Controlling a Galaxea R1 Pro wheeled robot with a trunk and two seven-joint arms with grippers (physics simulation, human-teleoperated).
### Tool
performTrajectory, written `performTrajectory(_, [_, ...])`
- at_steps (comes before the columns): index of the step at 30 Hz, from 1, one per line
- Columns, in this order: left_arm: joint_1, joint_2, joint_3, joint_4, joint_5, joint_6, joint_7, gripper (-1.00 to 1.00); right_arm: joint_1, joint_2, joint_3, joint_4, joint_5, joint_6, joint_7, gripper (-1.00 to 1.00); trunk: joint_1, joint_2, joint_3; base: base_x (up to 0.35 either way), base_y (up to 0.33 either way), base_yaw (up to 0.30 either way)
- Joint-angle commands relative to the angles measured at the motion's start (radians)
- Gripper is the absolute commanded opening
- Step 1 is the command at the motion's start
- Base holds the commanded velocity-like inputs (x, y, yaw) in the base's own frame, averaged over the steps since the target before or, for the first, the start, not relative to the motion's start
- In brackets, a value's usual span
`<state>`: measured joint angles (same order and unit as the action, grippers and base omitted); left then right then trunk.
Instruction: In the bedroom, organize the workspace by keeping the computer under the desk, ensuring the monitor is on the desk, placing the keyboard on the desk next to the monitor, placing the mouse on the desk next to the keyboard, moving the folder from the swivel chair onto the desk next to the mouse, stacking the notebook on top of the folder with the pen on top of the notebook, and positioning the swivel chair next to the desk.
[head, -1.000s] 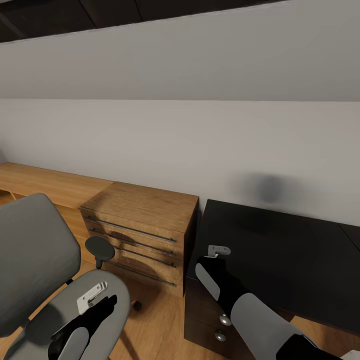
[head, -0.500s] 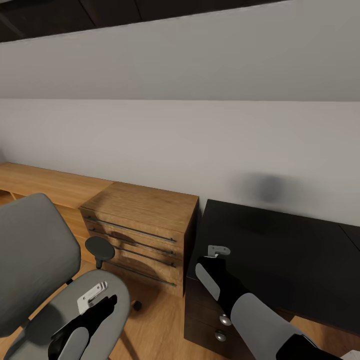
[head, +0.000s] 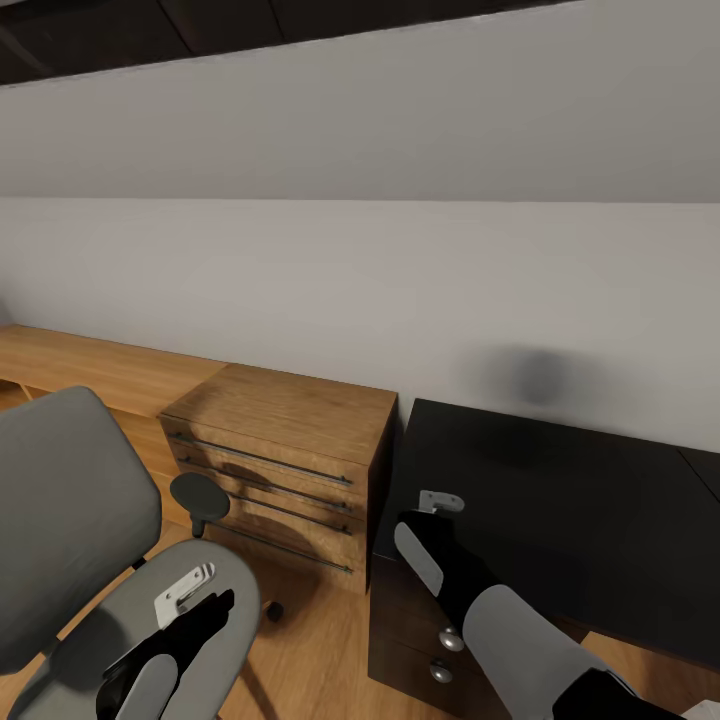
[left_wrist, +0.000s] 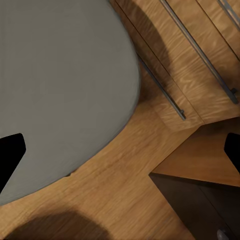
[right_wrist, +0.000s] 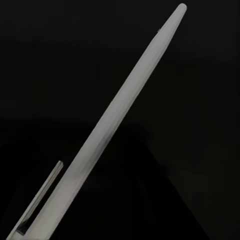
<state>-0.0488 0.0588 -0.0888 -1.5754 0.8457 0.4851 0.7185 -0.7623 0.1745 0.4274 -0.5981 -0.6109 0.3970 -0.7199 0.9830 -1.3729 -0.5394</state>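
Note:
The white pen (right_wrist: 120, 120) runs slantwise, very close, across the right wrist view, its clip at one end, with the glossy black desk (right_wrist: 50, 60) top behind it. I cannot make out the right fingers against that black. In the head view my right forearm (head: 440, 565) reaches down over the near left corner of the desk (head: 560, 490), covering its own gripper and the pen. The grey swivel chair (head: 70, 500) stands at the lower left. My left gripper (head: 205, 612) hovers open over the seat's edge, fingers (left_wrist: 11, 152) wide apart with nothing between them.
An oak drawer chest (head: 290, 440) stands between the chair and the desk, with low oak shelving (head: 90, 365) running left along the sloped grey wall. Black drawers with silver knobs (head: 445, 640) sit under the desk corner. A black armrest (head: 200, 495) juts toward the chest. Wood floor (head: 310, 650) lies between.
My right wrist has edged a few pixels to the right and down over the desk corner. The chair, the left arm and the camera are as before.

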Motion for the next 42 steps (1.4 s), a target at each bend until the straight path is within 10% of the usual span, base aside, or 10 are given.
performTrajectory(1, [-0.001, 0.001, -0.002, -0.002, 0.007, 0.001, 0.009, 1.0, 0.0, 0.0, -0.001, 0.0, -0.003, 0.013, -0.007, -1.0, 0.0, -0.001, -0.001, 0.0, 0.0, 0.0])
performTrajectory(42, [-0.001, 0.001, -0.002, -0.002, 0.007, 0.001, 0.009, 1.0, 0.0, 0.0, -0.006, -0.002, -0.003, 0.013, 0.023, -1.0, 0.0, -0.001, -0.001, 0.0, 0.0, 0.0])
